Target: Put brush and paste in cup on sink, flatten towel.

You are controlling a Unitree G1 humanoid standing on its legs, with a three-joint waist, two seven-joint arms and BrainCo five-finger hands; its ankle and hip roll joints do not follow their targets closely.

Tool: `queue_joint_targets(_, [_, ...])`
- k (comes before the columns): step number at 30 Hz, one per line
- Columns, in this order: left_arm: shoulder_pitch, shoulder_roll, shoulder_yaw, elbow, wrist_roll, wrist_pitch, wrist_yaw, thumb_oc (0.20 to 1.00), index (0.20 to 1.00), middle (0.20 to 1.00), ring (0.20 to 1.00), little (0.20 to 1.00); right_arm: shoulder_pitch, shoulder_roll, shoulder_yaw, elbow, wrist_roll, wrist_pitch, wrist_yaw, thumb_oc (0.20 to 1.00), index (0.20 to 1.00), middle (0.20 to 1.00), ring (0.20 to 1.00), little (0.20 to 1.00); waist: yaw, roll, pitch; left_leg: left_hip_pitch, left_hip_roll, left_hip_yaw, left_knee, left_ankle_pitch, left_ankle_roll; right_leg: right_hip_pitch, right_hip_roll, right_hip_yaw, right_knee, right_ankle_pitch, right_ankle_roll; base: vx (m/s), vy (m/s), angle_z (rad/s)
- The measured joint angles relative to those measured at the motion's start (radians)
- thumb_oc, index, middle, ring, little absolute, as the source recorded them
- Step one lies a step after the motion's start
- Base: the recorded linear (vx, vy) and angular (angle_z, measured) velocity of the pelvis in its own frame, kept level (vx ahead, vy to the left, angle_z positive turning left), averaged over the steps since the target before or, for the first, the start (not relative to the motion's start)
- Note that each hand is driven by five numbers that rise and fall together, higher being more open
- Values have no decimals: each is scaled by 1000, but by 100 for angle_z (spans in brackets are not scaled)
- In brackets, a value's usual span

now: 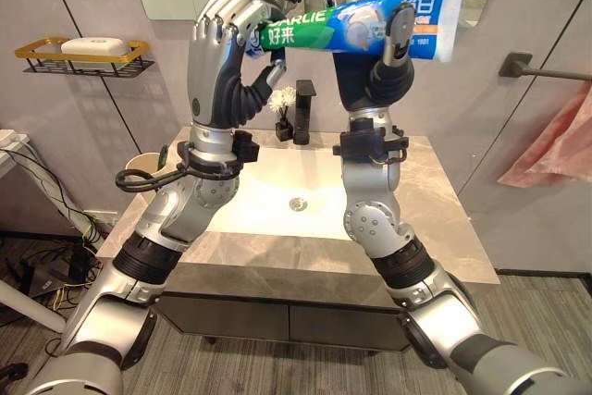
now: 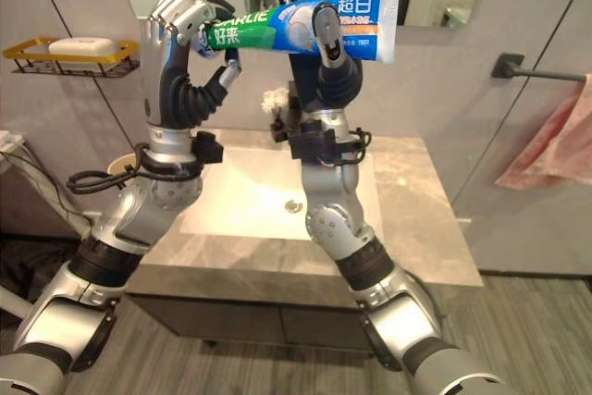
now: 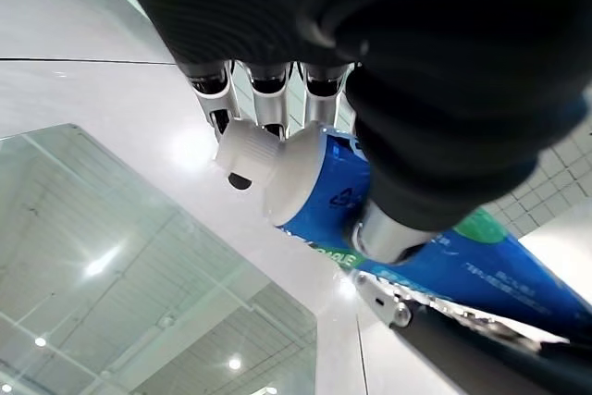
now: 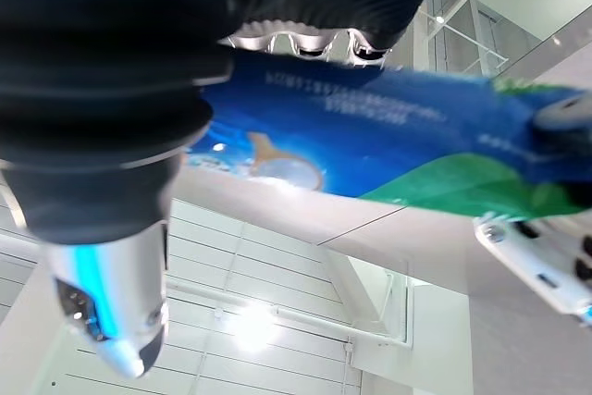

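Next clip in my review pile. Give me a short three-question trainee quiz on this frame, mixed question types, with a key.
1. True or false: the blue-and-green toothpaste tube lies flat on the grey stone sink counter.
2. Which hand grips the tube's white cap end? A) left hand B) right hand C) neither
3. Fill in: the white soap bar sits in a ______ wire wall rack.

Key
1. False: the left hand holds it up in the air, roughly level, in front of the mirror.
2. A; the right hand is open around the tube nearer its flat end.
3. Gold (yellow).
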Motion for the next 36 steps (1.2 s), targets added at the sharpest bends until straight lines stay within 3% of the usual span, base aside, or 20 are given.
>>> queue_joint_targets(7, [28, -11, 0, -2, -16, 1, 0, 200, 200, 200, 200, 200, 22, 43, 4, 6, 25, -7, -22, 1000, 1000, 1000, 1000, 1000, -1, -22, -2, 0, 0, 0, 0, 0, 0, -1, 0, 0, 0, 0, 0, 0, 0, 0])
queue_joint_targets(19, [60, -44, -6, -4, -55, 2, -22, 200, 200, 200, 200, 200, 57, 30, 37, 22, 23, -5, -57, 1000, 1000, 1000, 1000, 1000, -3, -29, 1, -2, 1, 2, 0, 0, 0, -3, 0, 1, 0, -1, 1, 0, 0, 0])
queue_joint_targets(20, [60, -43, -8, -4, -55, 2, -25, 200, 200, 200, 200, 200, 59, 29, 41, 24, 23, 2, -64, 890, 890, 890, 890, 890, -2, -30, 1, -2, 1, 2, 0, 0, 0, -3, 0, 2, 0, -1, 1, 0, 0, 0])
queue_joint_targets(21, [60, -43, -8, -4, -55, 2, -28, 200, 200, 200, 200, 200, 60, 29, 41, 25, 23, 4, -65, 686, 686, 686, 686, 686, -2, -30, 1, -2, 1, 2, 0, 0, 0, -3, 0, 2, 0, -1, 1, 0, 0, 0])
queue_joint_targets(22, [60, -43, -8, -4, -55, 2, -31, 200, 200, 200, 200, 200, 60, 28, 41, 26, 22, 5, -66, 200, 200, 200, 200, 200, -2, -30, 1, -2, 1, 2, 0, 0, 0, -3, 0, 2, 0, -1, 1, 0, 0, 0])
queue_joint_targets(34, [122, -43, -15, -4, -93, 0, -60, 200, 200, 200, 200, 200, 86, 27, 50, 28, 14, 24, -129, 200, 200, 200, 200, 200, 2, -34, 8, -17, 0, -2, 0, 0, 0, -15, 0, -3, 0, -2, 0, 0, 0, 0])
queue_joint_targets(36, [132, -45, -17, -5, -93, -4, -68, 300, 300, 300, 300, 300, 86, 27, 49, 28, 12, 24, -142, 200, 200, 200, 200, 200, 6, -31, 11, -18, -1, -3, 0, 0, 0, -15, -1, -6, 0, -2, 1, -2, 3, 2])
